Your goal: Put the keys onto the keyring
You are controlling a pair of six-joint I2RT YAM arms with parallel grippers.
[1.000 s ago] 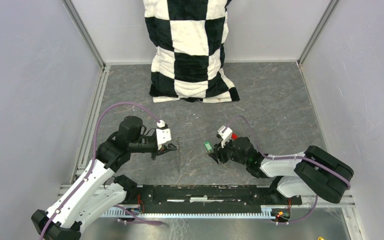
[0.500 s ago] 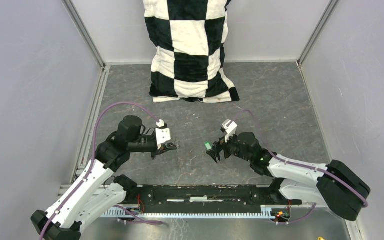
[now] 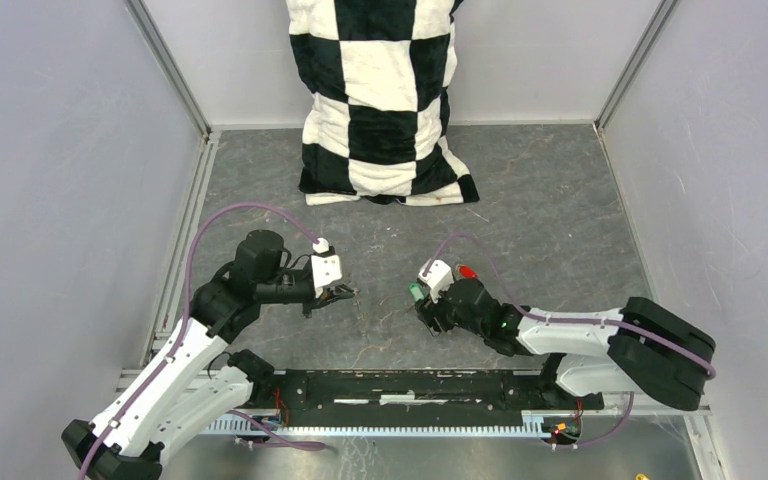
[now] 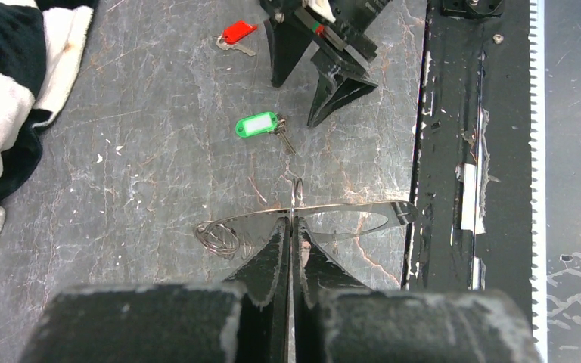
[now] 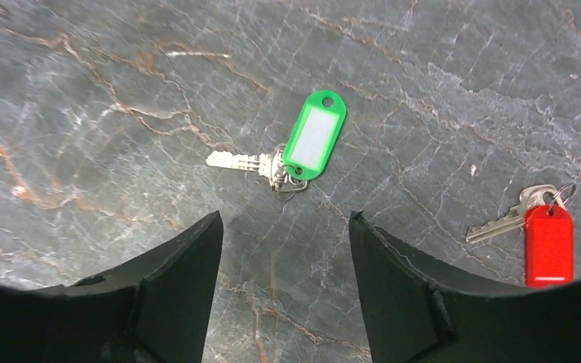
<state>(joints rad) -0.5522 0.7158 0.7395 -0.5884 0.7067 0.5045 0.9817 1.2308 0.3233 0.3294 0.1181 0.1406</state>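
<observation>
Grey marbled tabletop [image 5: 83, 113]: your spread right gripper [image 5: 284, 227] may skid the flat green-tagged key [image 5: 314, 144]. Thin silvery wire keyring [image 4: 348, 205] could twist where your left gripper [image 4: 293, 223] pinches it.

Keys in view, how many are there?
2. The green key lies just ahead of the open right claw; the red key lies apart, off to one side. Neither is held.

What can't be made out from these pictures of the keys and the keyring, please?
1. Left wrist view: the left hand, shut on the keyring, covers the spot it pinches, hiding any opening there.
2. Top view: the keyring is too thin to trace.
3. Right wrist view: the lower end of the red key is hidden behind a finger of the open right hand.
</observation>
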